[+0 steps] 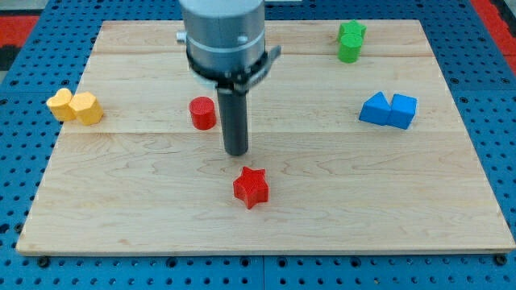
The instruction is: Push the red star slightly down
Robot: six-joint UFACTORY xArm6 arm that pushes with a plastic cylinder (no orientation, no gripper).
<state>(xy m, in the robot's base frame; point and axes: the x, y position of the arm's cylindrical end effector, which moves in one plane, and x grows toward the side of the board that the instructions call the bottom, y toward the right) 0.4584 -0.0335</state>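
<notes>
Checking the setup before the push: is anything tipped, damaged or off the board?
Nothing stands out. Every block sits flat on the wooden board; my tip hangs just behind the red star, apart from it.

The board [339,201] under my tip [235,151] looks like pale wood, smooth, with fine grain lines and a soft sheen. The rod itself reads as dark, matt, smooth stuff, and the housing [224,36] above it as grey metal with a dull satin finish. Just in front of my tip, the red star [251,187] looks like painted wood or plastic, smooth, faintly glossy. The red cylinder [202,113] just to its left has the same even coat. Around the board, the blue base [492,105] looks like matt perforated sheet.
</notes>
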